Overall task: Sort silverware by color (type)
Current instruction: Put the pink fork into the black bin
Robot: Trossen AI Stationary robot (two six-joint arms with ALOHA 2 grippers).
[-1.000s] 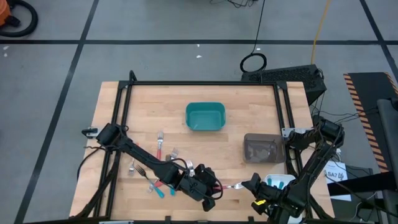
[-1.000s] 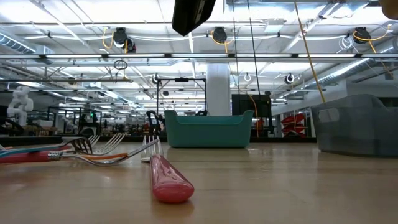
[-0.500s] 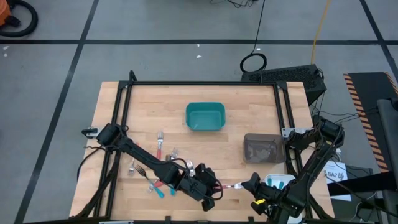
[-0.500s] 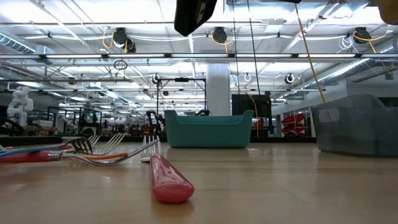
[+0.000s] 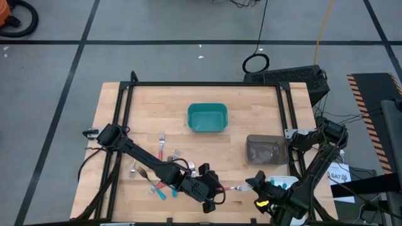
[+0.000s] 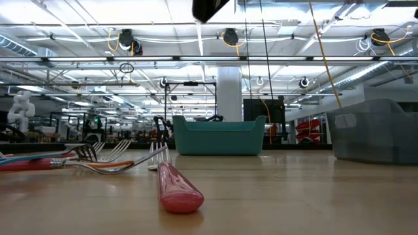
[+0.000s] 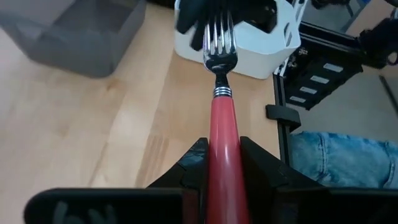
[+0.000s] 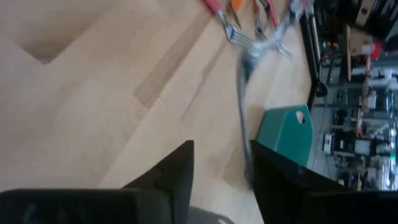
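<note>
The left gripper [image 7: 222,167] holds a red-handled fork [image 7: 222,127] clenched by its handle above the counter's [image 5: 251,107] near edge, tines toward the right gripper [image 5: 252,183], whose jaws look released. Light, stiff, probably slick; the handle suits gripping. More forks [image 5: 164,168] lie farther left.

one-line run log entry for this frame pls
left gripper: shut on red fork, tines toward right gripper | right gripper: open, at fork tines | teal bin, grey bin: untouched

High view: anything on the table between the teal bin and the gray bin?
Nothing. The high view shows bare wood between the teal bin and the gray bin; the loose forks lie off to the left arm's side.
</note>
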